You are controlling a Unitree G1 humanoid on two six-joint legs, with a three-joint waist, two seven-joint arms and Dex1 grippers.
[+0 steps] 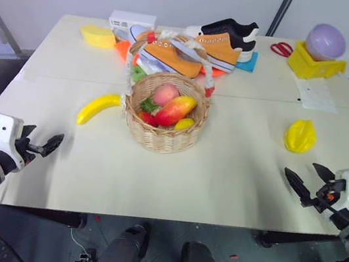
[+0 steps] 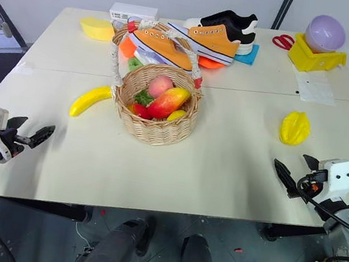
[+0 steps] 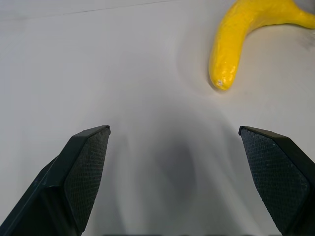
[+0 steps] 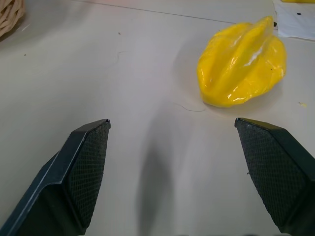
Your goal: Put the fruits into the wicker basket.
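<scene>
No fruit is held yet. The banana [image 1: 98, 108] lies on the pale bench [image 1: 234, 174] just beside the wicker basket [image 1: 162, 136], on its left; the ridged yellow fruit [image 1: 300, 136] lies well apart to its right. The left gripper [image 1: 45, 145] and right gripper [image 1: 302, 181] are held near the bench's front corners, jaws spread wide and empty. A reach to each fruit is judged to be needed next. Shoes [image 1: 194, 46], scissors [image 1: 282, 49] and a purple ball [image 1: 325, 40] are seen at the back, against a plain wall.

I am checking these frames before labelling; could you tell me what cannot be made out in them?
- Wicker basket: its wall and top fruit hide anything lower, both eye views.
- Banana: cut off by the left wrist view's edge.
- Paper sheet: print too small, eye views.
</scene>
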